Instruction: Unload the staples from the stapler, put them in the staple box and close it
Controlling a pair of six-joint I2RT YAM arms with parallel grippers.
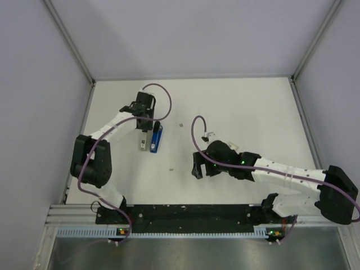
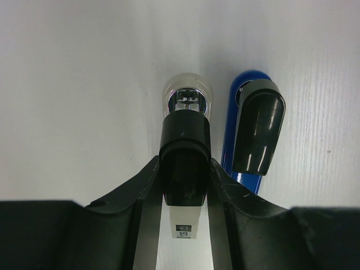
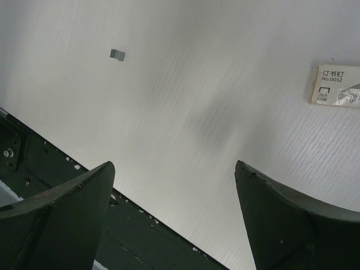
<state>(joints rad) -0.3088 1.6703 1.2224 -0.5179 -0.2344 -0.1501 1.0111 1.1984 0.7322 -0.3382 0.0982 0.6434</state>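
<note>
Clamps with the left gripper [image 2: 184, 171] on the whitish-grey stapler [image 1: 150, 139], black fingers [image 2: 132, 194] pressed to both sides of a black sleeve on its top. Shows, past that sleeve, a clear rounded tip with chrome inside, flat against the white desk [image 1: 253, 107]. Leaves a separate blue stapler, topped by a glossy black, grey-rimmed cap, lying just beside on the right, parallel to the gripped piece. Finds both staplers in the left half of the desk, roughly midway between the far and near edges.

Holds the right gripper [image 3: 173, 169] released, two dark fingers spread wide with bare desk showing between them, low over the middle of the desk, towards the near edge. Has just left of it a tiny thin grey metallic strip [image 3: 117, 54], probably the staples though too small to be sure, loose on the desk, well apart from the staplers and closer to the near edge. Catches, at the right border of the right wrist view, a small whitish cardboard box [image 3: 336, 84] printed with Chinese characters and "No.0012", flat on the desk.
</note>
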